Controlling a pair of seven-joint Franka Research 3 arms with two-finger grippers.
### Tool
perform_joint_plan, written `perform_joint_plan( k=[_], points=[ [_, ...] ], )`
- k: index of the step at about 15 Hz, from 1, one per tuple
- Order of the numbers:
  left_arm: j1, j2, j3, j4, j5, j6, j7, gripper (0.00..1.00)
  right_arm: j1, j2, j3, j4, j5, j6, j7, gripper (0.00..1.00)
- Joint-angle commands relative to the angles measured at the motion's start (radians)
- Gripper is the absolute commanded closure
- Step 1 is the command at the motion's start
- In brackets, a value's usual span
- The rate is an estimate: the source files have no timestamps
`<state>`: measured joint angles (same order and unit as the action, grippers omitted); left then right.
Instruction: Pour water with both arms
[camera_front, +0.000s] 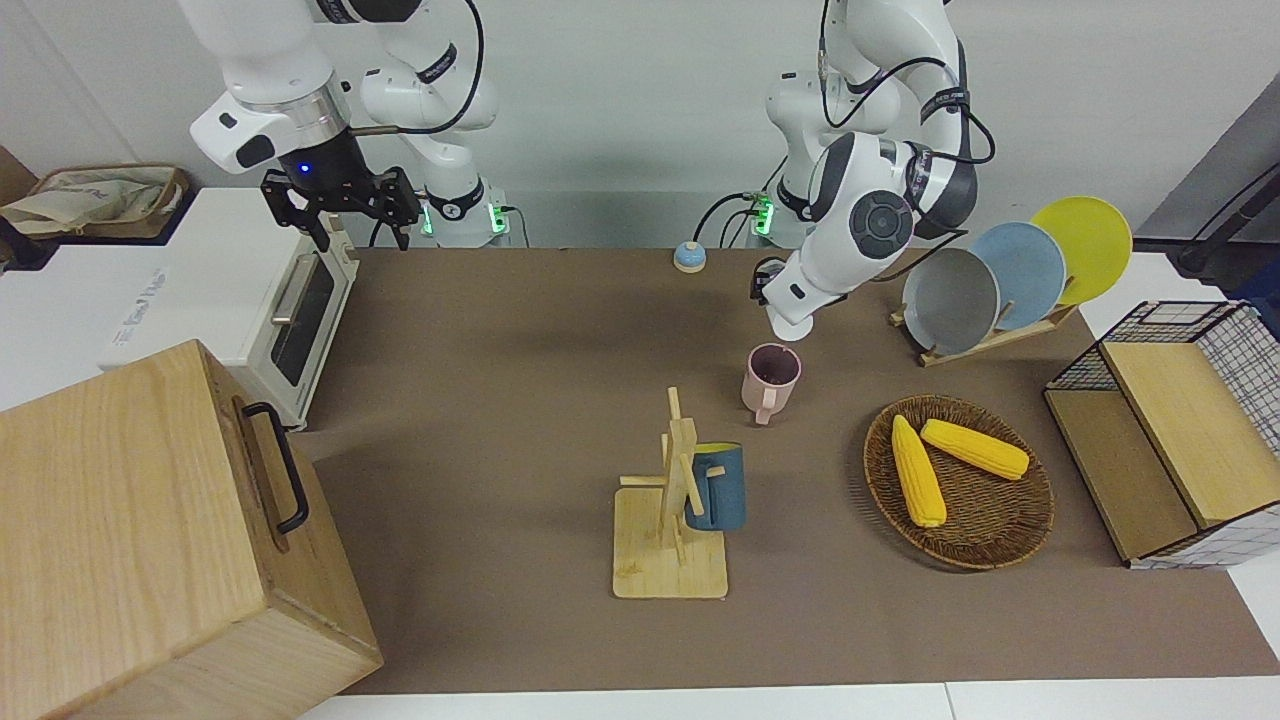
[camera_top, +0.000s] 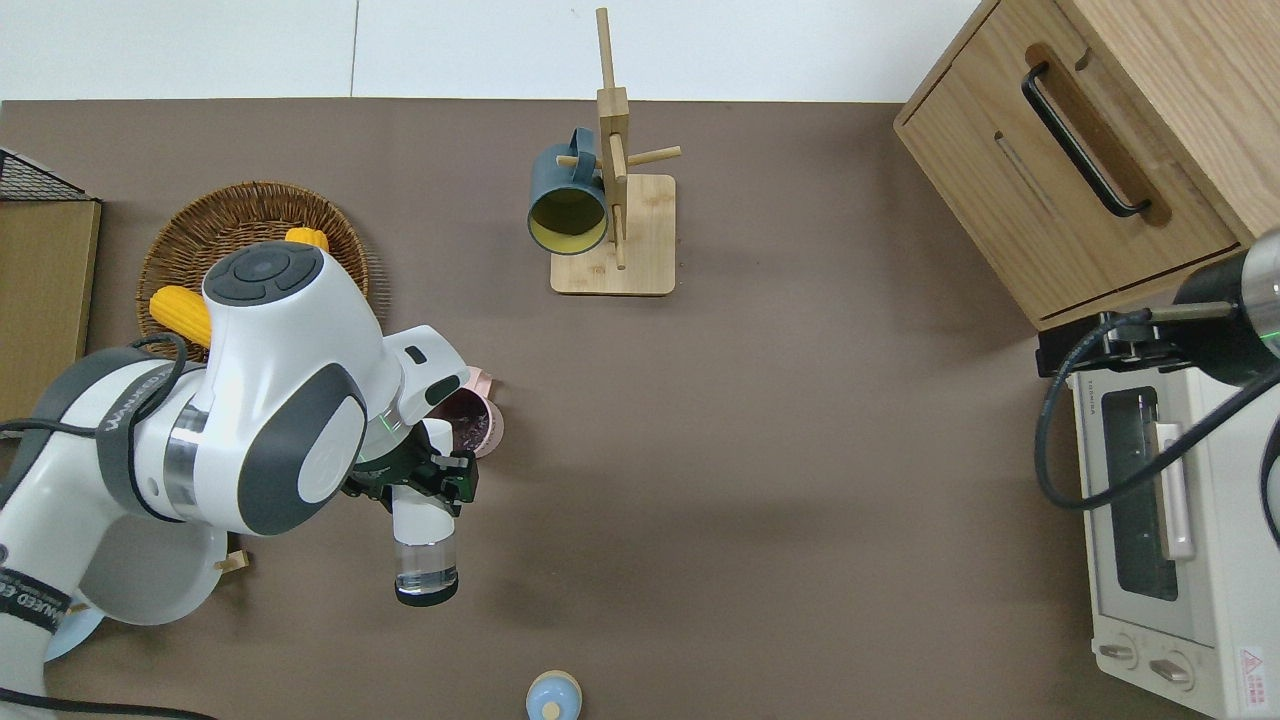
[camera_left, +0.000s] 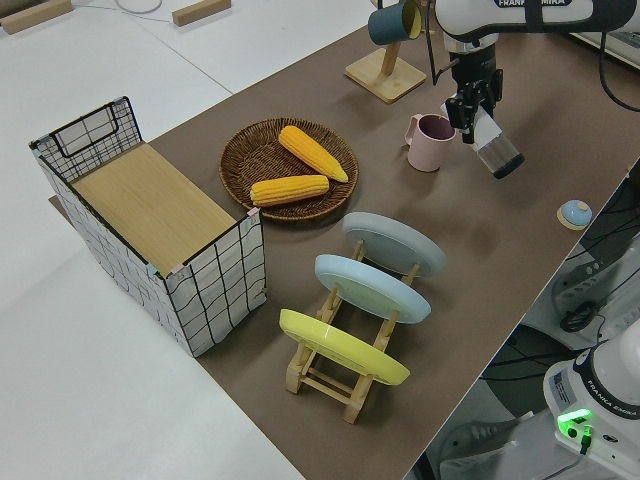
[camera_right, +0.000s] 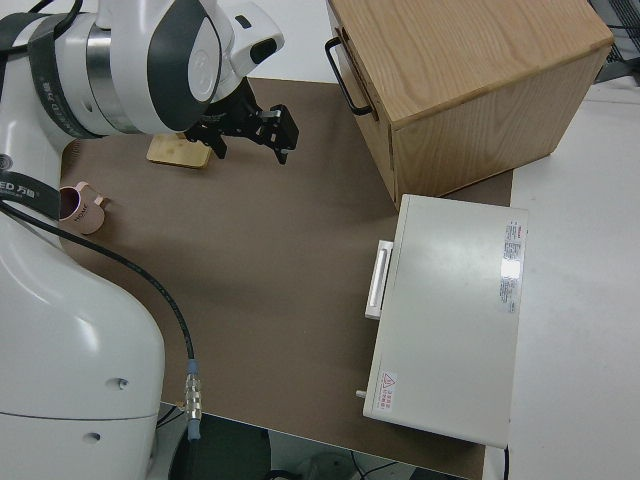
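Bottle tipped over mug: the left gripper (camera_top: 425, 478) grasps a clear plastic bottle with a white upper half (camera_top: 424, 545), its long axis near level, mouth toward the pink ceramic mug (camera_front: 770, 379) and dark-rimmed base (camera_left: 506, 165) toward the robots. In the overhead view the bottle's mouth end reaches the mug's rim; whether water runs cannot be told.

Nearest the robots, a small blue round knob-shaped object (camera_front: 688, 257) sits at the brown table mat's (camera_front: 500, 400) edge between the two arm bases. A wooden rack (camera_left: 340, 375) toward the left arm's end holds three plates on edge: grey (camera_front: 950, 300), pale blue (camera_front: 1022, 273) and yellow (camera_front: 1085, 245).

The pink mug stands upright, dark inside, its handle pointing away from the robots. Bare mat lies wide between it and the white toaster oven (camera_top: 1160, 520) at the right arm's end. The right gripper (camera_front: 340, 205) is parked with its fingers apart.

Farther out, a round dark wicker tray (camera_front: 1000, 520) holds two yellow corn cobs (camera_front: 918, 470), lying close together. Beside it, at the table's end, stands a wire-grid basket with a wooden shelf (camera_left: 150, 205). A dark blue mug with yellow inside (camera_top: 567, 205) hangs on a wooden peg stand (camera_front: 672, 540) near the mat's farthest edge. A large wooden box with a black handle (camera_front: 150, 540) fills the corner at the right arm's end.
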<state>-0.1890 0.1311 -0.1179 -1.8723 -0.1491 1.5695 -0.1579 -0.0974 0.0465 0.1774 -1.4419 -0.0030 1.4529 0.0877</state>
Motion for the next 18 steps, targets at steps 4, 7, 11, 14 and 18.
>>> perform_joint_plan(
  k=[4,7,11,14,18],
  points=[
    [-0.003,-0.005,-0.006,0.033,0.011,-0.046,-0.035,1.00,-0.010,-0.019,0.001,-0.023,0.028,0.000,-0.022,0.011],
    [-0.001,-0.005,-0.006,0.031,0.008,-0.057,-0.029,1.00,-0.010,-0.019,0.001,-0.023,0.028,0.000,-0.022,0.011],
    [-0.001,-0.027,-0.006,0.025,0.003,-0.054,-0.031,1.00,-0.010,-0.019,0.001,-0.023,0.028,0.000,-0.022,0.011],
    [-0.003,-0.060,-0.005,0.001,0.002,-0.033,-0.032,1.00,-0.010,-0.019,0.001,-0.023,0.028,0.000,-0.022,0.011],
    [-0.004,-0.200,-0.006,-0.170,-0.003,0.130,-0.034,1.00,-0.010,-0.019,0.001,-0.023,0.028,0.000,-0.022,0.011]
  ],
)
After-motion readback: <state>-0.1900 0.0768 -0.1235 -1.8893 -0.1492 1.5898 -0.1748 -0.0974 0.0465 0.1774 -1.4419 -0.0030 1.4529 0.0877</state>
